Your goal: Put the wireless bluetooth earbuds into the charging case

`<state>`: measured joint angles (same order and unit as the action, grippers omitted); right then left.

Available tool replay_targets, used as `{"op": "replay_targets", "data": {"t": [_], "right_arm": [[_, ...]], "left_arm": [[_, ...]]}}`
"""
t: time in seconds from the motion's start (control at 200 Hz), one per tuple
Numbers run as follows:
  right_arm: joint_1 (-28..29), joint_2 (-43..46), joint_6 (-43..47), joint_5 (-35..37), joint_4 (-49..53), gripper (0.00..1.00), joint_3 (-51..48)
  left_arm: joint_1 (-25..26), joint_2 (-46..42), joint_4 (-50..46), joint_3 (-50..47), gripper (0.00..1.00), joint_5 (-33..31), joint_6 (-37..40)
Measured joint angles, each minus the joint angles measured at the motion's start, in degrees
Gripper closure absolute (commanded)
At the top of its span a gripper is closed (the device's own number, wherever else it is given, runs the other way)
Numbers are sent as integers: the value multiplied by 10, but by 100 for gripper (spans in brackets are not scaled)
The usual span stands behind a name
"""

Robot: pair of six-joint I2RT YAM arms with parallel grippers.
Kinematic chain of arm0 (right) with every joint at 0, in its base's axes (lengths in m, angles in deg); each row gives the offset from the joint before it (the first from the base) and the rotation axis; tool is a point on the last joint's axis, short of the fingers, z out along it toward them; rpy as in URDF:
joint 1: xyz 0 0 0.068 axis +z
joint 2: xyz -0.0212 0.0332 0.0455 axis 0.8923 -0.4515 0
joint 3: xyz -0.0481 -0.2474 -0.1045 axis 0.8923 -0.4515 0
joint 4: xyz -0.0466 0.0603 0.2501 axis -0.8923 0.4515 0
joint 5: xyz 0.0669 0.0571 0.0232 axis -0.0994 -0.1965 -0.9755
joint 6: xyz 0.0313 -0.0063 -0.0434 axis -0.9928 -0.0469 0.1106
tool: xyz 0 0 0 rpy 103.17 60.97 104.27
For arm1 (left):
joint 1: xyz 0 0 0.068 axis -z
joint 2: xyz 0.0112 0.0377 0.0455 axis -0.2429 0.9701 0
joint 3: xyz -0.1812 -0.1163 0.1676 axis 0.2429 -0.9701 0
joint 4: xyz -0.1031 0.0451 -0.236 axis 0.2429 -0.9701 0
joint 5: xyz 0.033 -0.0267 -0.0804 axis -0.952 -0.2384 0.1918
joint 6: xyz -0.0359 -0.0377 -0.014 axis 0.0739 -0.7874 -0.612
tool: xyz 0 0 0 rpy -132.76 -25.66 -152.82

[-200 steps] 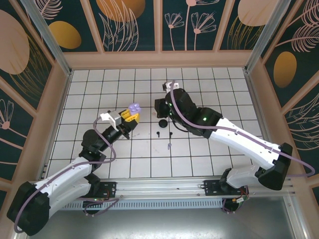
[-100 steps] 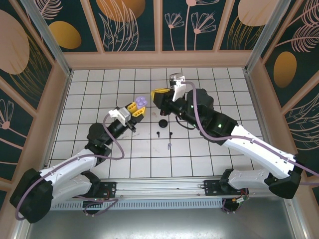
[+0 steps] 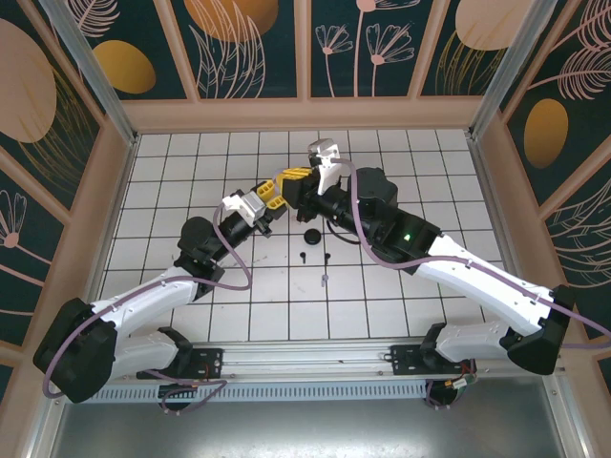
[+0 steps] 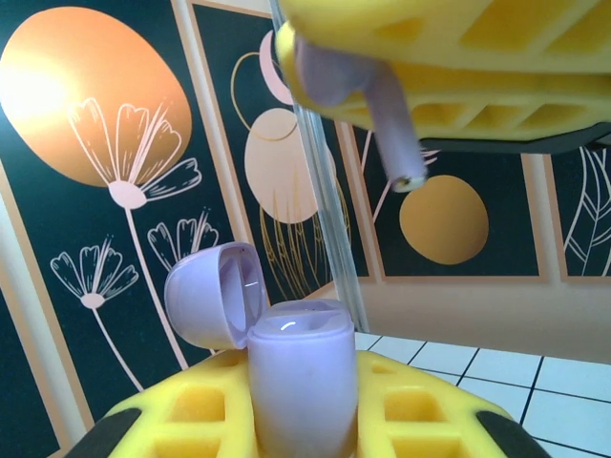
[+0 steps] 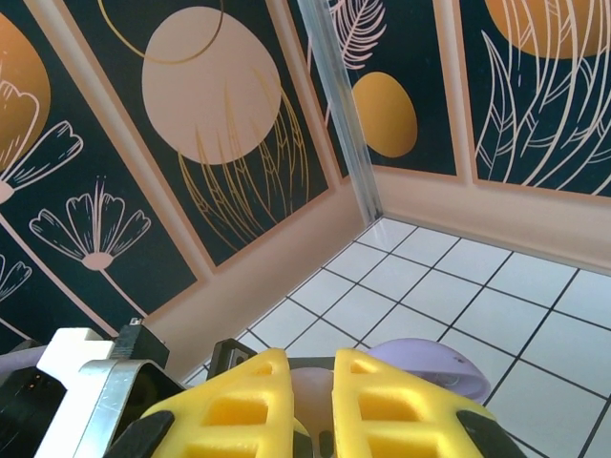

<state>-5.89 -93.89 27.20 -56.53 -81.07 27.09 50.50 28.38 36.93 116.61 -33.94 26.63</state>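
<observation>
Left pincer (image 3: 268, 203) clamps open case (image 4: 294, 374); right pincer (image 5: 313, 405) clamps purple earbud (image 4: 387, 119), head half-hidden, stem plain from left wrist.

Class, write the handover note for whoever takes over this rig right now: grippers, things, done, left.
Left gripper: shut on the open light purple charging case, lid tipped back.
Right gripper: shut on a light purple earbud, stem pointing down above the case, not yet in.
On the table: two black earbuds, one pale earbud.
Done: case open, earbud picked up.
Left: seat it, then the rest.
</observation>
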Motion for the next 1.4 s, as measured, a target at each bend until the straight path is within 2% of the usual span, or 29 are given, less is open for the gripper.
{"op": "replay_targets", "data": {"t": [0.3,1.106,1.396], "right_arm": [[-29,-1,-1,-11,-23,88,-21],[-35,-9,-10,-37,-54,91,-48],[-46,-9,20,-89,-53,91,-52]], "left_arm": [[0,0,7,0,100,8,-2],[0,-10,-3,4,100,20,-14],[0,-10,-7,7,100,23,-19]]}}
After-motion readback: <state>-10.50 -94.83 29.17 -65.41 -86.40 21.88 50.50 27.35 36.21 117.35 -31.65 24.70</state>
